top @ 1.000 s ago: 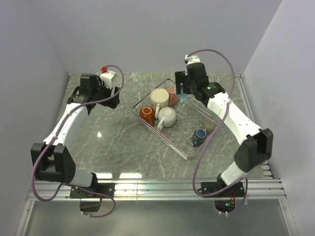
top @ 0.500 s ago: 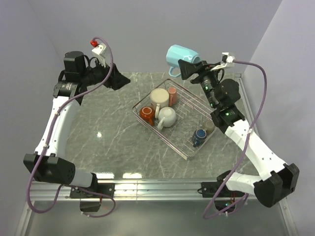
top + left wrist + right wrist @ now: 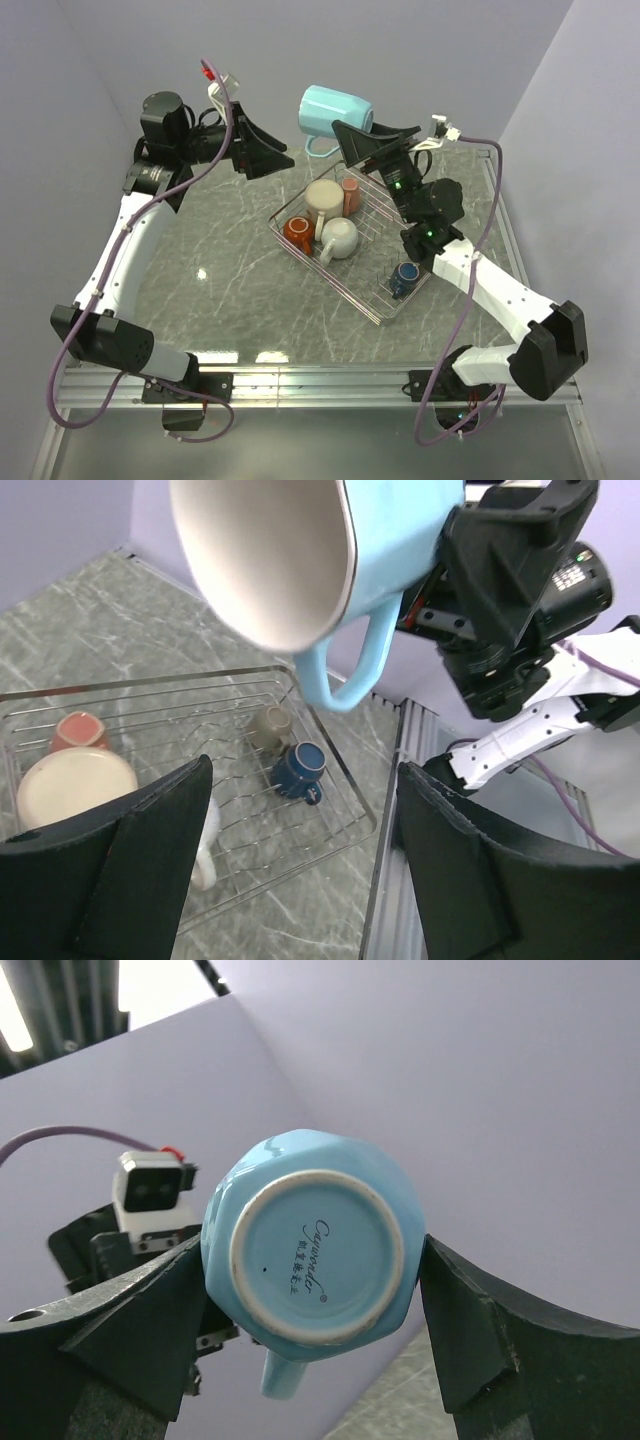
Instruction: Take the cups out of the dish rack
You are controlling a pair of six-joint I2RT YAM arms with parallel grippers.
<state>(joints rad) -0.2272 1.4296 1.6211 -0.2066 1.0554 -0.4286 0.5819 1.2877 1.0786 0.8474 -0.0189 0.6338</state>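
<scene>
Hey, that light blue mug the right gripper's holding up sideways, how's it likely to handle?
Probably rigid and fairly heavy: the light blue mug looks like thick-walled ceramic. Its glossy faceted sides might slip in the right gripper. Held in mid-air, it would likely chip if dropped.

Open tabletop (image 3: 200, 250) left of the dish rack (image 3: 370, 268), mugs (image 3: 338, 237) inside it

Bright, even overhead light; shadows are soft. White glare patches sit on the glossy worktop (image 3: 203, 272). In the right wrist view ceiling lamps (image 3: 160, 985) blow out, while the light blue mug (image 3: 315, 1255) is sharp.
</scene>
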